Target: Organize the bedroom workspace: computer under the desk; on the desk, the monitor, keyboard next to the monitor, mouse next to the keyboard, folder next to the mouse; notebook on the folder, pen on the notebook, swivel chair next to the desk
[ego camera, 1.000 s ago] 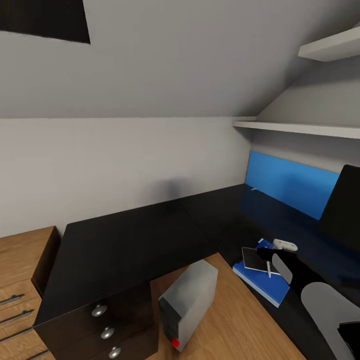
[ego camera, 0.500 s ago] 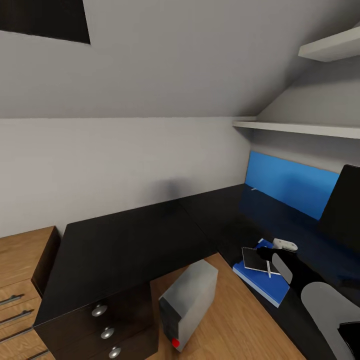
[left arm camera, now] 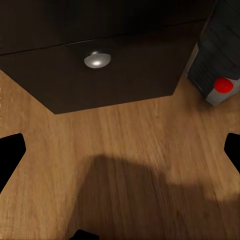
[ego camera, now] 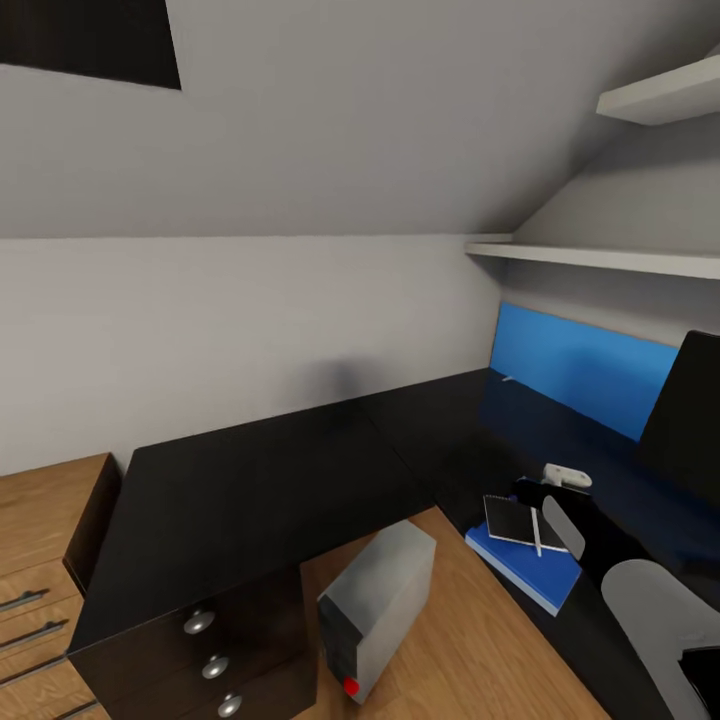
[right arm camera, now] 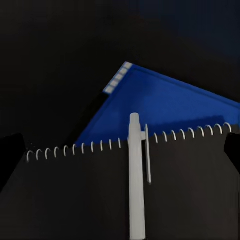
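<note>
Directly below the open right hand: pen on notebook.

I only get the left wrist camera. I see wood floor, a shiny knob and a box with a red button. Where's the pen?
Observer: In the right wrist view, the pen lies on the spiral notebook.
Operator: Is the notebook on the blue folder?
Observer: Yes. The head view shows it on the folder, which lies on the black desk.
Operator: What's my red-button box?
Observer: It's the computer, a grey tower on the floor beside the desk's drawers.
</note>
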